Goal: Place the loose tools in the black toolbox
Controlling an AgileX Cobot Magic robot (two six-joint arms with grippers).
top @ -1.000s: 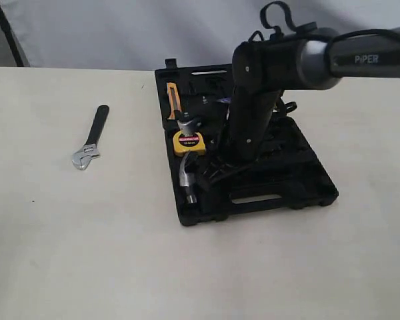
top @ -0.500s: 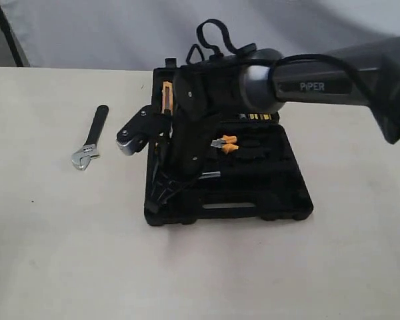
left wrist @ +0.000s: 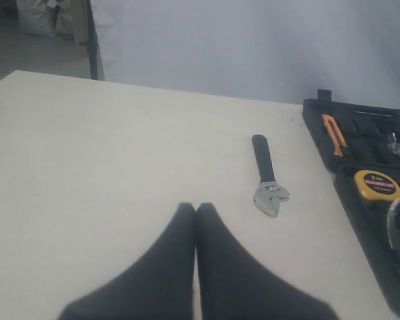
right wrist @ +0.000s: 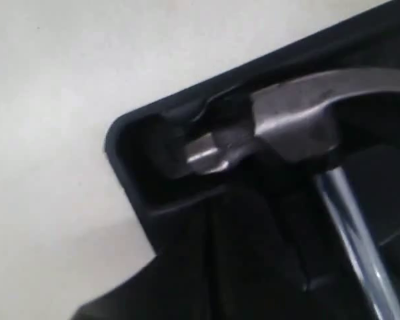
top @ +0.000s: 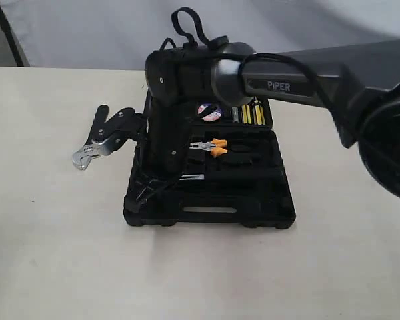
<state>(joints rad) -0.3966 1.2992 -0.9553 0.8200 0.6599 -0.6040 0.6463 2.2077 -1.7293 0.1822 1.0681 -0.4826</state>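
The black toolbox (top: 253, 200) lies open in the middle, and my right arm reaches across it. My right gripper (top: 136, 199) points down into its near-left corner; its fingers (right wrist: 207, 267) look pressed together with nothing seen between them. The steel claw hammer (right wrist: 300, 123) lies in that corner's recess, just ahead of the fingers. The silver adjustable wrench (top: 88, 148) (left wrist: 268, 179) lies on the table left of the box, its handle partly behind my right wrist. A round wrapped tape roll (top: 209, 112) sits in the box's far half. My left gripper (left wrist: 197, 212) is shut and empty, hovering short of the wrench.
Orange-handled pliers (top: 211, 145) and yellow-handled bits (top: 251, 113) sit in the box. A yellow tape measure (left wrist: 379, 187) and an orange knife (left wrist: 333, 133) lie in its left side. A grey backdrop stands behind the pale table (top: 53, 253).
My right arm has swung left across the box. The toolbox has slid and turned leftward with it, and its corner now lies close to the wrench.
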